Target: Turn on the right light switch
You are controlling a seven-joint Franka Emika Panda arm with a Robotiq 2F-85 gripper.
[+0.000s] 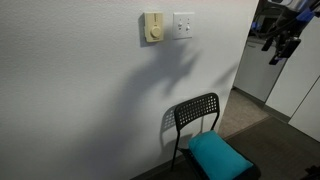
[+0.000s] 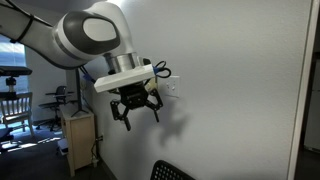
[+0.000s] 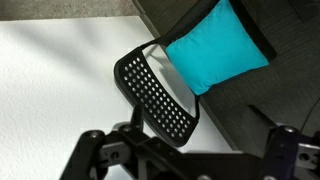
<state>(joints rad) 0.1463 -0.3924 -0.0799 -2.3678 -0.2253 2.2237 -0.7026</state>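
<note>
The right light switch (image 1: 183, 24) is a white square plate high on the white wall, just right of a cream-yellow plate with a round knob (image 1: 153, 27). In an exterior view my gripper (image 1: 281, 47) hangs at the top right, well away from the wall and the switch. In an exterior view the gripper (image 2: 139, 113) is open and empty, fingers spread, and the white plate (image 2: 173, 88) shows just behind it. In the wrist view the gripper (image 3: 186, 158) is dark at the bottom edge; the switch is out of view there.
A black perforated chair (image 1: 196, 113) with a teal cushion (image 1: 216, 155) stands against the wall below the switches; it also shows in the wrist view (image 3: 160, 95). A wooden cabinet (image 2: 80, 140) stands by the wall. Cabinets (image 1: 300, 85) fill the right.
</note>
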